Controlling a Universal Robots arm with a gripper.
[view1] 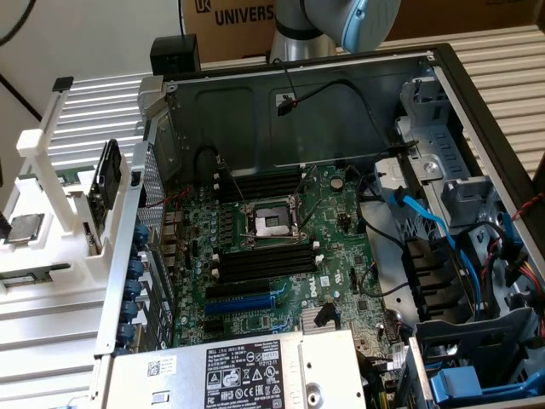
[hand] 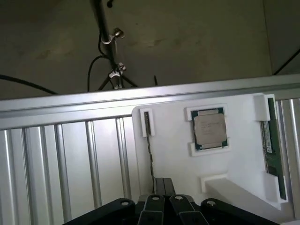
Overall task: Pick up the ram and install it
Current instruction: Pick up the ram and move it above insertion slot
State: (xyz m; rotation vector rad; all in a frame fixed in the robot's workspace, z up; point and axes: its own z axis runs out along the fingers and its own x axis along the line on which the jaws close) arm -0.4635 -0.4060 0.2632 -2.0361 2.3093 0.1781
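Apparently one ram [hand: 268,145], one end effector [hand: 164,183]

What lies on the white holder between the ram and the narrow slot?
In the wrist view, a square processor chip sits between the ram and the narrow slot, on the white holder.
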